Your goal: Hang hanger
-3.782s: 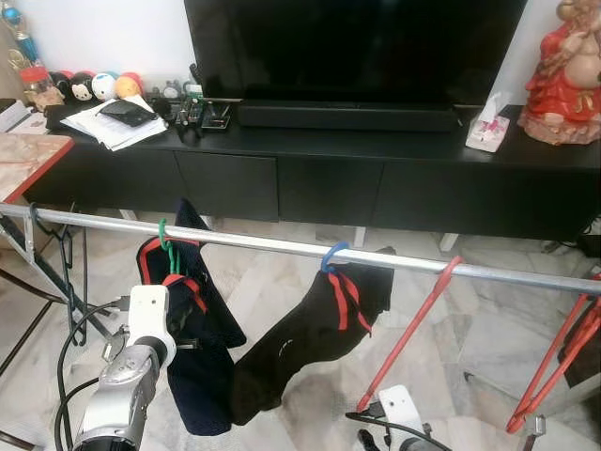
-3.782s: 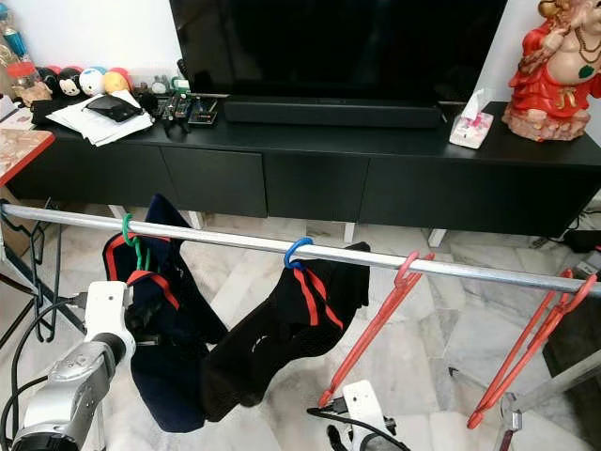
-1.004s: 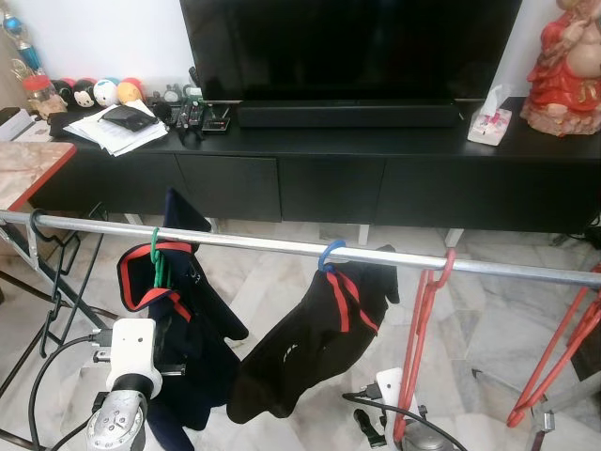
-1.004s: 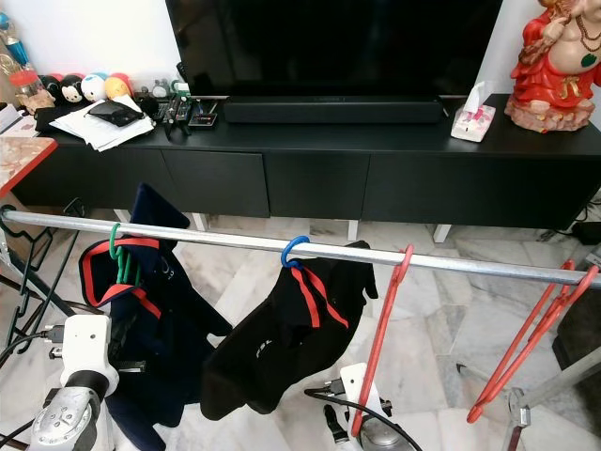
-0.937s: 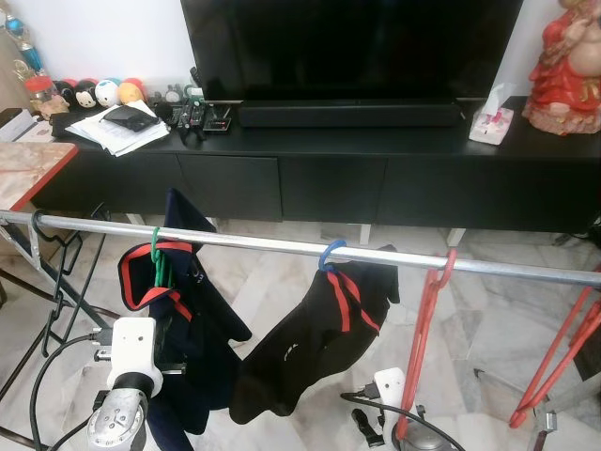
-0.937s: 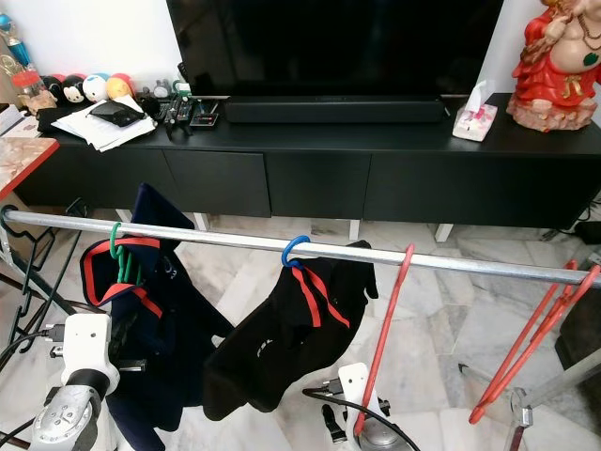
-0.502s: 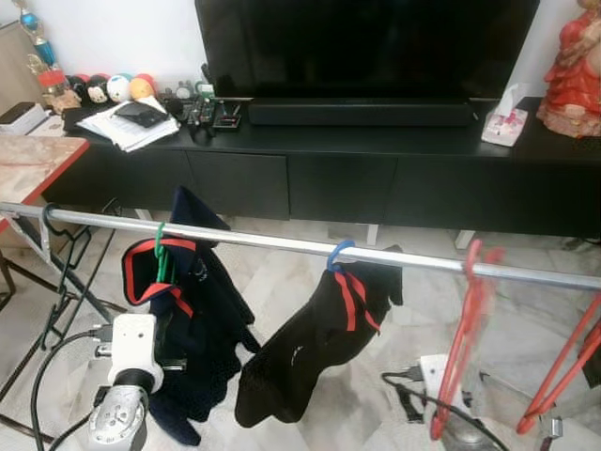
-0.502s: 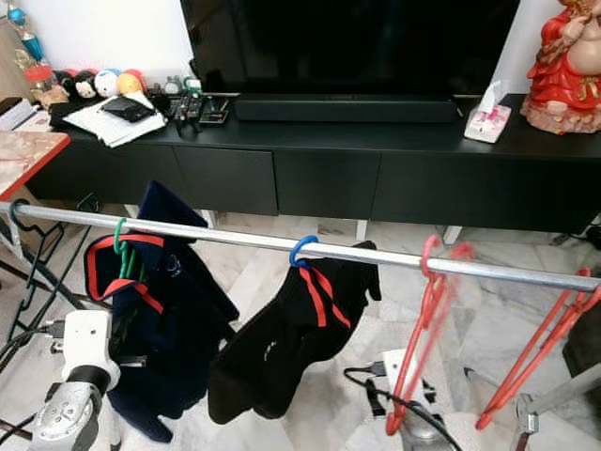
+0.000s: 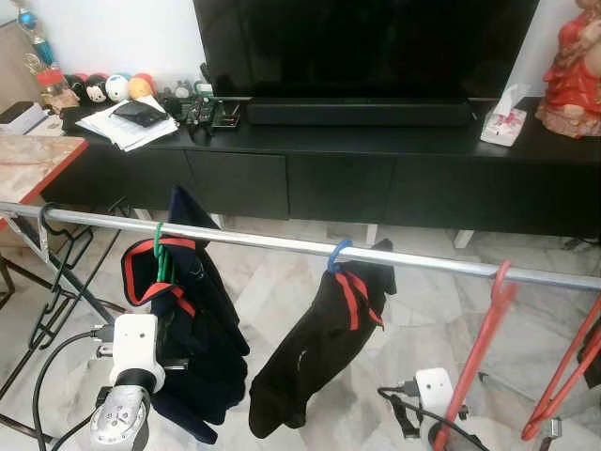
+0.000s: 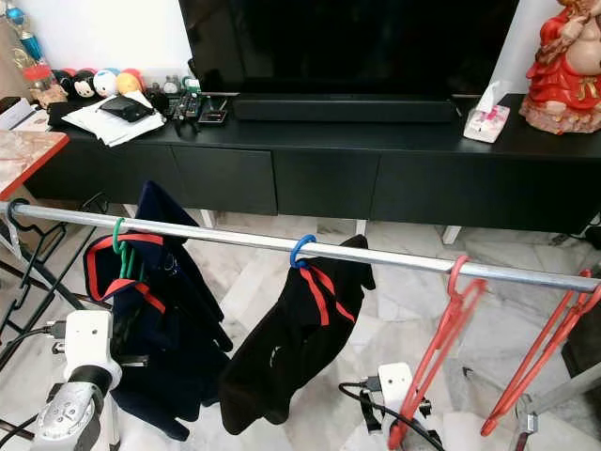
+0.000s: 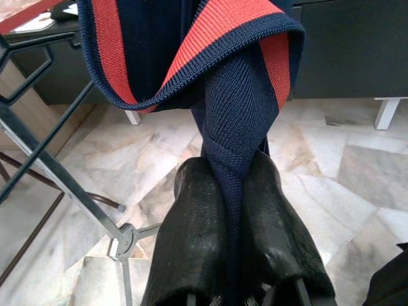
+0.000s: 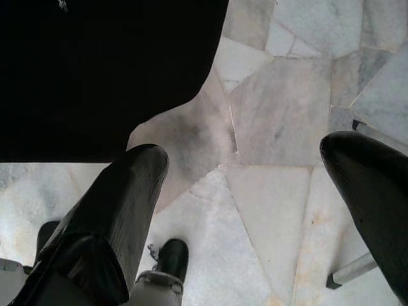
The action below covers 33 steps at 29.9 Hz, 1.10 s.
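Observation:
A silver rail (image 9: 254, 242) crosses in front of me. A red hanger (image 9: 474, 352) hangs by its hook on the rail's right part, its lower end slanting down toward my right arm (image 9: 434, 390). My right gripper (image 12: 242, 153) is open above the marble floor, with nothing between its fingers. A navy garment with red trim (image 9: 192, 319) hangs from a green hook (image 9: 158, 249) on the left. My left gripper (image 11: 226, 175) is shut on a fold of it. A black garment with red stripes (image 9: 315, 348) hangs from a blue hook (image 9: 336, 252) mid-rail.
A second red hanger (image 9: 568, 371) hangs at the rail's far right. Behind the rail stand a low black cabinet (image 9: 376, 174) and a TV (image 9: 366, 47). The rack's dark legs (image 9: 66, 277) and a marble-topped table (image 9: 28, 160) are at left. Cables lie by my arms.
The red hanger has slid right along the rail, away from the blue hook, and now hangs slanted. The head view has shifted slightly. My left gripper still holds the navy garment.

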Motion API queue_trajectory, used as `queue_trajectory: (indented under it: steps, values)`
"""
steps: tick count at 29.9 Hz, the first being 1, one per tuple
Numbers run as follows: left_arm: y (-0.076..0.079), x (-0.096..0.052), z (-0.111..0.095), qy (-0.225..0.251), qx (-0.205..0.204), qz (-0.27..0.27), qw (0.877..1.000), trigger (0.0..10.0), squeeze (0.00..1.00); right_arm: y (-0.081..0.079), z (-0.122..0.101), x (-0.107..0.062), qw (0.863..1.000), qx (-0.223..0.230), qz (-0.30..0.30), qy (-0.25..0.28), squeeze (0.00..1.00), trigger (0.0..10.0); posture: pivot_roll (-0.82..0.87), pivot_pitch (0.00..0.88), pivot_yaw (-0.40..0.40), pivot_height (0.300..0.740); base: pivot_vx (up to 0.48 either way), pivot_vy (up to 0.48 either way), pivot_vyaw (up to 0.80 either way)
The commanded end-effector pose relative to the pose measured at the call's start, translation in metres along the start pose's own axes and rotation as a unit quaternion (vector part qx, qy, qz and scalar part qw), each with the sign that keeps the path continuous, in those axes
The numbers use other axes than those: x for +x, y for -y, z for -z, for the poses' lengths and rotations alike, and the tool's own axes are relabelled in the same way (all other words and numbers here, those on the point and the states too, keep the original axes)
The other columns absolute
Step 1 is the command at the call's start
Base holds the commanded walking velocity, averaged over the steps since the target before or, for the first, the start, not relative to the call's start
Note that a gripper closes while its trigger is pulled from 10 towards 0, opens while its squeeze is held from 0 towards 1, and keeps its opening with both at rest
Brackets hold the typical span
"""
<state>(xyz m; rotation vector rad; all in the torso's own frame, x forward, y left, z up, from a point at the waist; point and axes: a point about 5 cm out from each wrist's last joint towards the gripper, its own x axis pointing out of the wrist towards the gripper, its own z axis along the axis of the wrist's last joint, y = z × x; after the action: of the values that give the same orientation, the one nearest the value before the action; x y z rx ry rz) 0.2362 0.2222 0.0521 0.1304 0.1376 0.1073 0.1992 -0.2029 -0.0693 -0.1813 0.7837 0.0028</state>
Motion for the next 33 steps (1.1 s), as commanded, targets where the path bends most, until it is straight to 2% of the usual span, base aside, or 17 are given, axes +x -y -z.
queue_trajectory:
  steps: [1, 7, 16, 27, 33]
  values:
    - [-0.002, 0.004, -0.014, 0.040, -0.001, -0.010, 0.999, 10.0, 0.00, -0.003, 0.000, 0.000, 1.000, -0.001, -0.004, 0.003, 0.00, 10.0, -0.12, 0.000, 0.053, 0.740, 0.000, 0.000, 0.00]
    - [-0.001, 0.003, -0.014, 0.040, -0.003, -0.010, 0.999, 10.0, 0.00, -0.004, 0.001, 0.000, 1.000, -0.001, -0.005, 0.000, 0.00, 10.0, -0.12, 0.000, 0.052, 0.740, 0.000, 0.000, 0.00]
    - [0.000, 0.002, -0.012, 0.038, -0.005, -0.011, 0.999, 10.0, 0.00, -0.005, 0.001, 0.000, 1.000, 0.002, -0.006, -0.004, 0.00, 10.0, -0.11, 0.000, 0.046, 0.740, -0.262, 0.000, 0.00]
    - [0.002, 0.001, -0.009, 0.035, -0.008, -0.010, 0.999, 10.0, 0.00, 0.010, -0.025, 0.005, 0.998, 0.016, 0.033, 0.046, 0.00, 10.0, -0.12, 0.000, 0.042, 0.740, -0.288, 0.000, 0.00]
    - [0.002, 0.001, -0.008, 0.032, -0.008, -0.009, 0.999, 10.0, 0.00, 0.013, -0.032, 0.006, 0.997, 0.020, 0.035, 0.062, 0.00, 10.0, -0.12, 0.000, 0.043, 0.740, -0.288, 0.000, 0.00]
